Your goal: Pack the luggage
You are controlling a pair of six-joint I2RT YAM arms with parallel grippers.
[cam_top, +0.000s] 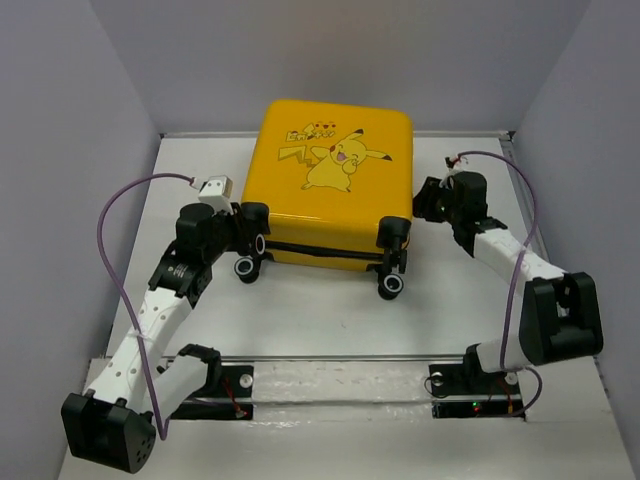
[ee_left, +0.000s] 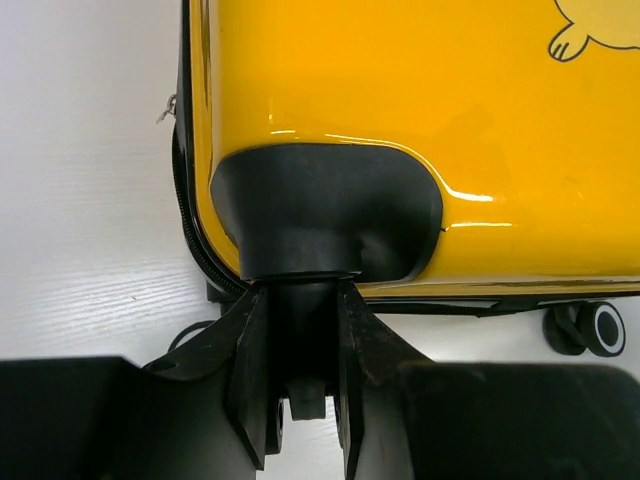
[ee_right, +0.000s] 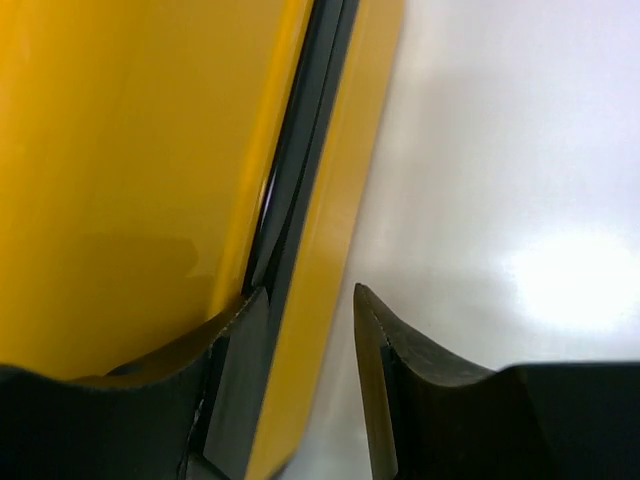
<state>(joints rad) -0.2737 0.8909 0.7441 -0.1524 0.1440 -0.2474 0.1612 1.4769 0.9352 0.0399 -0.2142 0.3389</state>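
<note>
Steadying the closed Pikachu suitcase (cam_top: 338,180), flat at upper centre of the desk (cam_top: 330,320): left end effector (ee_left: 300,300) clamped on a caster (ee_left: 308,400), right end effector (ee_right: 310,295) apart astride the zipper seam (ee_right: 298,150), ideally without sliding it.

Lab cell — plain enclosing walls (cam_top: 70,120)
</note>
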